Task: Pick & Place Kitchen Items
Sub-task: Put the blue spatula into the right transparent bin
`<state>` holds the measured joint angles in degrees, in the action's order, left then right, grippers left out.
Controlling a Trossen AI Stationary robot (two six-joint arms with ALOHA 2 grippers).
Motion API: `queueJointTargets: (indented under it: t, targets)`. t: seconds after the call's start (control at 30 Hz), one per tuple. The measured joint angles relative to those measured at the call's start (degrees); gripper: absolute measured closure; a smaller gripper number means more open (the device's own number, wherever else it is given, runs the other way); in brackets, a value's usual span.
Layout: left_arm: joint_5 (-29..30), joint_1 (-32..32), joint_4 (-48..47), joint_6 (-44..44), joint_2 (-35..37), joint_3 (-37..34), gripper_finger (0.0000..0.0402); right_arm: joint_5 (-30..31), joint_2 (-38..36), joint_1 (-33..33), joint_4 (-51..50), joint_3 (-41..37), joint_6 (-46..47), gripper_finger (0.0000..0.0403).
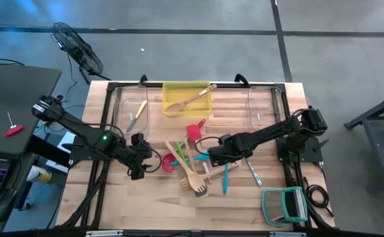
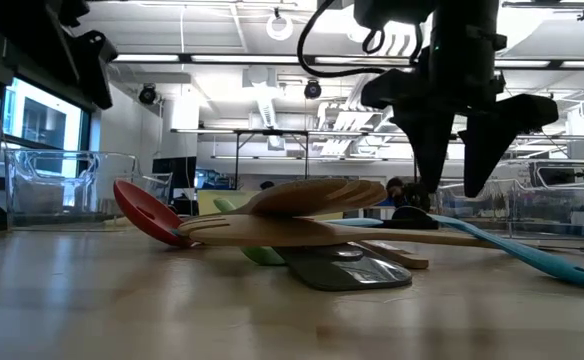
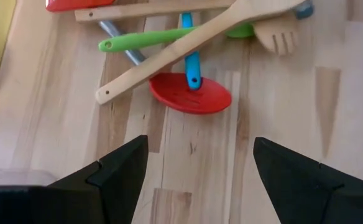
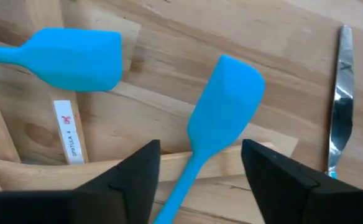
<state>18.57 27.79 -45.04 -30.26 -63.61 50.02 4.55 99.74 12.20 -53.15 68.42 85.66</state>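
The right gripper (image 1: pixel 213 157) hangs low over the pile of kitchen items in the middle of the table (image 1: pixel 244 197), and its two dark fingers (image 4: pixel 122 180) stand apart with nothing pressed between them. In the right wrist view, the handle of a blue spatula (image 4: pixel 222 115) runs down into the gap between these fingers, but they are not closed on it. A second blue spatula (image 4: pixel 76 57) lies just beside it, on wooden handles, one of which carries a small white label (image 4: pixel 68 132). A metal knife (image 4: pixel 340 99) lies apart from the pile on the bare wood. In the low view, the fingers come down from above behind the heap, where a wooden slotted spatula (image 2: pixel 302 200) lies on top, with a grey spatula (image 2: pixel 347 268) under it and a red spoon (image 2: pixel 147 212) at the side. The left gripper (image 1: pixel 138 164) waits at the other side of the pile, fingers wide open and holding nothing; in front of it lie the red spoon, a green utensil (image 3: pixel 156 38) and a wooden spoon (image 3: pixel 188 46) crossing each other. Further back, a yellow tray (image 1: pixel 172 89) holds another wooden spatula (image 1: pixel 189 100), and the clear bin (image 1: pixel 121 99) next to it holds a yellow-handled knife (image 1: pixel 138 113). A teal-framed rack (image 1: pixel 285 204) stands near the table corner by the right arm.
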Motion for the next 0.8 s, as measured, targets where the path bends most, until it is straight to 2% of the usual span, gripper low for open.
queueJointTargets:
  t: [0.13, 0.23, 0.8]
  targets:
    - [-0.03, 0.00, 1.56, 0.06, 0.00, -2.37, 0.0115, -1.18, 0.00, -0.38, -0.13, 0.00, 0.41, 0.0141]
    - [0.04, 0.00, 1.77, 0.07, 0.00, -3.30, 0.0115, -1.26, 0.00, -0.76, -0.18, 0.00, 2.86, 0.0130]
    - [1.38, 0.00, 1.60, 1.51, 0.00, -3.71, 0.0115, -1.69, 5.37, -3.34, -1.47, 0.04, 4.09, 0.0135]
